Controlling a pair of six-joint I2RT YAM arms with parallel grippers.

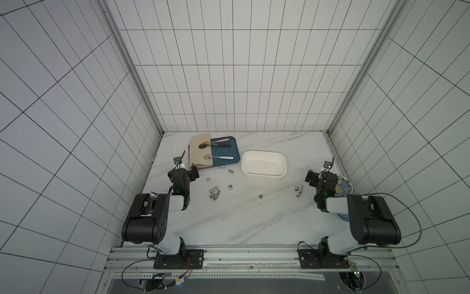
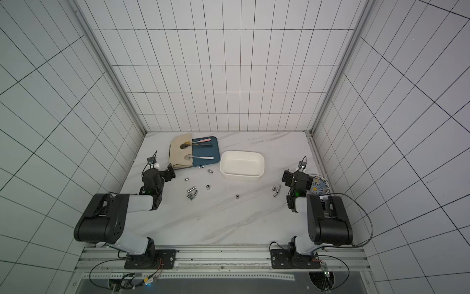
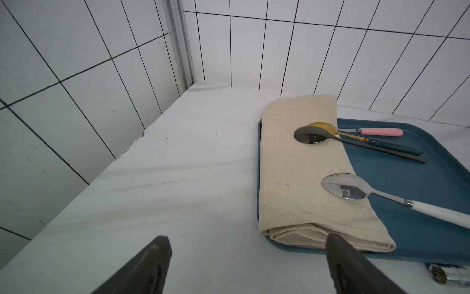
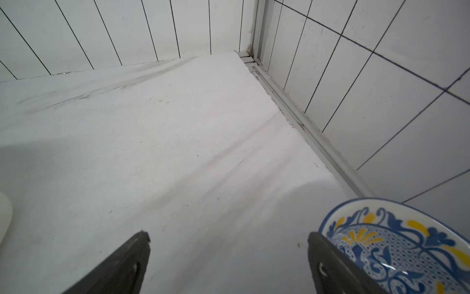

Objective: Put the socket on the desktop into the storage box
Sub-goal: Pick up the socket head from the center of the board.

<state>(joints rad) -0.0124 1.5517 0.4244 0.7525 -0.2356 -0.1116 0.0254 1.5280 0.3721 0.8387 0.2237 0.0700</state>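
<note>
Black fingers (image 3: 152, 259) of the left hand (image 3: 246, 241) stand spread wide with nothing between them; bare tabletop (image 3: 178, 178) shows through the gap. One finger overlaps the near edge of a folded beige cloth (image 3: 300, 165); contact cannot be judged. The cloth lies over one end of a dark-blue tray (image 3: 407, 241). Spoons rest with bowls on the cloth and handles on the tray: a black spoon (image 3: 310, 136), a gold spoon (image 3: 321, 125) and a silver spoon (image 3: 343, 187) with a white handle. A pink handle (image 3: 381, 131) lies behind them, its head hidden. One socket (image 3: 445, 277) lies on the tabletop just beside the tray's near edge.

Right hand (image 4: 229, 236): likewise released, fingers wide apart, empty, over bare tabletop. One finger overlaps the rim of a blue-and-yellow patterned plate (image 4: 368, 203).

Both top views: the storage box (image 1: 264, 177) sits on the tabletop between the two arms, just beside the tray on its right, and holds nothing. All sockets lie outside it:
- two just in front of the tray
- a cluster (image 1: 213, 190) near the left hand
- two single ones (image 1: 230, 187) toward the middle
- three (image 1: 302, 187) near the right hand
</note>
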